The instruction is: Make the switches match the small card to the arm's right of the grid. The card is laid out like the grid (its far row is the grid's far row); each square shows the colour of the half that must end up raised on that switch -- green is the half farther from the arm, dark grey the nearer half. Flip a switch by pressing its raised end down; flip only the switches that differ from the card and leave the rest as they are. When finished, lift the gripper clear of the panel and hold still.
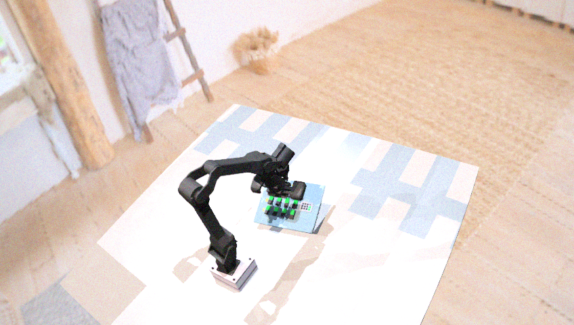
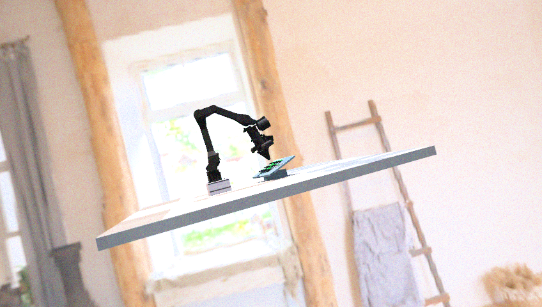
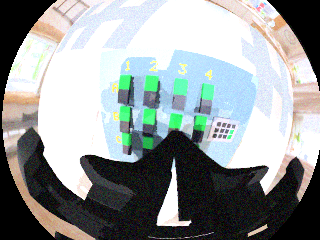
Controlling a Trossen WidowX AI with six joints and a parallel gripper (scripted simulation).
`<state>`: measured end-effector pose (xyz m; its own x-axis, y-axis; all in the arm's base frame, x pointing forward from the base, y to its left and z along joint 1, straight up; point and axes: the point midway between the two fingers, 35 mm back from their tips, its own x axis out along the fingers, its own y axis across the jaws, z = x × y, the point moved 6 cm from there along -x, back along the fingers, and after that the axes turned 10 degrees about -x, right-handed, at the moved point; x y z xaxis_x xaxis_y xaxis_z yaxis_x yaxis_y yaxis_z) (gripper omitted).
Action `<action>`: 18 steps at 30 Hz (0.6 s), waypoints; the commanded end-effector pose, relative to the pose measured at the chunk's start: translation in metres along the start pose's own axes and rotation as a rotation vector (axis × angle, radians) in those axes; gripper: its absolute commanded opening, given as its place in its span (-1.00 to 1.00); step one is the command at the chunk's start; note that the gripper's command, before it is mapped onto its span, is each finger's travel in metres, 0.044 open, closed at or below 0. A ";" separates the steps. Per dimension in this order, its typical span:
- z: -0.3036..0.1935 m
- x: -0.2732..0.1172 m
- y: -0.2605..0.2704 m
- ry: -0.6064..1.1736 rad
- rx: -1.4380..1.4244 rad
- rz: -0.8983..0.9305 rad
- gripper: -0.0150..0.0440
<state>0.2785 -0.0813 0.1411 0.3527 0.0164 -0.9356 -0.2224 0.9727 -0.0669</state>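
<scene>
The light blue tilted panel [image 1: 318,197] [image 2: 290,157] [image 3: 240,82] carries switches in rows A, B, C and columns 1 to 4, each with a green far half and a dark grey near half. Which halves are raised is hard to tell. My gripper [image 2: 268,157] [image 3: 175,135] is shut and empty, its tip a little above the panel with a gap in the exterior view. In the wrist view it hides C3 and most of C4. The small card [image 1: 306,206] [image 3: 223,129] is right of the grid; its squares look dark grey except green in the middle and near rows of the right column.
The panel stands on a dark wedge-shaped base [image 2: 278,174] on the table [image 1: 362,282] [image 2: 228,205]. The arm's white base block [image 1: 234,275] [image 2: 219,187] is on the nearer side of the panel. Patches of shadow lie across the panel and table.
</scene>
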 end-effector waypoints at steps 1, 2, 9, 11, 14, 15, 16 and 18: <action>0.000 0.005 0.000 0.003 0.003 -0.003 -0.49; 0.000 0.009 0.000 0.003 0.003 -0.003 -0.49; 0.000 0.015 0.000 0.003 0.003 -0.003 -0.49; 0.000 0.017 0.000 0.003 0.003 -0.003 -0.49; 0.000 0.022 0.000 0.003 0.003 -0.003 -0.49; 0.000 0.023 0.000 0.002 0.003 -0.003 -0.49; 0.000 0.025 0.000 0.002 0.003 -0.003 -0.49; 0.000 0.027 0.000 0.002 0.003 -0.003 -0.49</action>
<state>0.2886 -0.0814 0.1224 0.3633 0.0127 -0.9316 -0.2232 0.9720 -0.0738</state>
